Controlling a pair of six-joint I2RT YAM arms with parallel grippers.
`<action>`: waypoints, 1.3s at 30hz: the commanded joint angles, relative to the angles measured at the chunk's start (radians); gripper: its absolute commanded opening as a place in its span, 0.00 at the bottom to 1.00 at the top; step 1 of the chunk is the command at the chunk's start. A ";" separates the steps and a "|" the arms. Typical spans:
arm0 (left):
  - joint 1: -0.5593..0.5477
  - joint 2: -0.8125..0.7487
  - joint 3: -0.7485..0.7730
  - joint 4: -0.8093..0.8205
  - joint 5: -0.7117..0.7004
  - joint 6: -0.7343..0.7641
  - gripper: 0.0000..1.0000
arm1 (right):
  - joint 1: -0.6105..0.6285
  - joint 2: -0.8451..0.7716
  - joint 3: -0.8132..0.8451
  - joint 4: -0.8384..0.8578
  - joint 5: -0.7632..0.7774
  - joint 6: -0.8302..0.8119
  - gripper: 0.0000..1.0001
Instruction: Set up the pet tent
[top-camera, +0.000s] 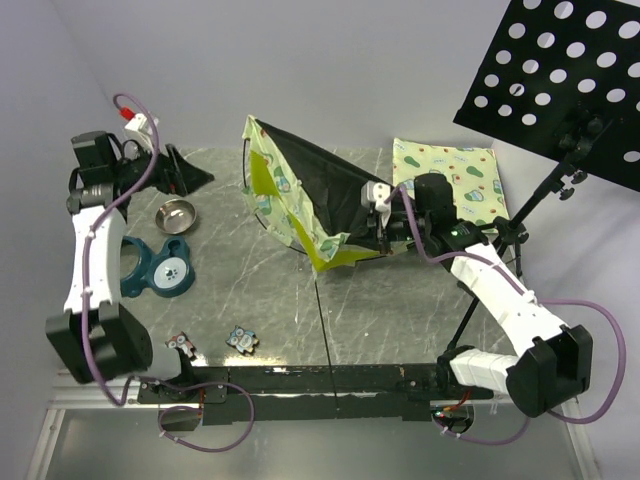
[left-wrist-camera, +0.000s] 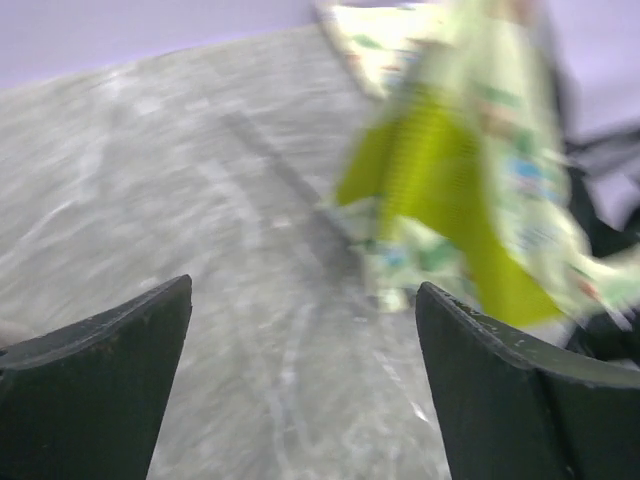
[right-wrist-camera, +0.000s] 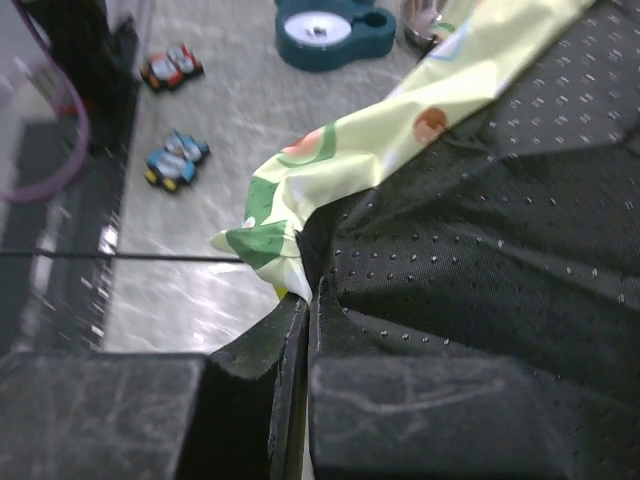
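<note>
Left side. The left gripper (top-camera: 188, 176) sits over the far left corner of the table (top-camera: 400, 320), well apart from the pet tent. In the left wrist view its fingers (left-wrist-camera: 110, 370) stand wide apart with the table and part of the tent in view beyond them; it has hold of nothing. That view is blurred.

Just near of it lies a steel bowl (top-camera: 176, 214), and nearer again a blue dish (top-camera: 160, 270) with a white centre. Two small toys (top-camera: 181, 345) (top-camera: 241, 340) lie side by side along the near edge, left of centre.

Centre. The pet tent (top-camera: 300, 195) stands partly raised in the middle of the table, toward the far edge. Its black base sheet (right-wrist-camera: 520, 200) tilts up and faces right; avocado-print fabric hangs on its left side, and a lime panel folds along its near edge. A thin dark rod (top-camera: 322, 320) runs from under the tent straight to the near edge.

Right side. The right gripper (top-camera: 380, 215) is at the tent's right edge. In the right wrist view its fingers (right-wrist-camera: 260, 350) are pressed together, pinching the tent where black sheet meets printed fabric.

A flat printed mat (top-camera: 455, 180) lies at the far right corner. A black perforated stand (top-camera: 560, 70) rises beyond it.
</note>
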 joint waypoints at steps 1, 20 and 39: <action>-0.100 -0.103 -0.025 0.066 0.239 0.041 1.00 | 0.004 -0.045 0.050 0.132 -0.031 0.318 0.00; -0.723 -0.274 -0.002 0.042 0.351 0.166 0.76 | -0.047 0.159 0.215 0.385 -0.035 0.981 0.00; -0.522 -0.522 -0.050 0.117 0.419 -0.079 0.79 | -0.050 0.110 0.225 0.307 -0.035 0.907 0.00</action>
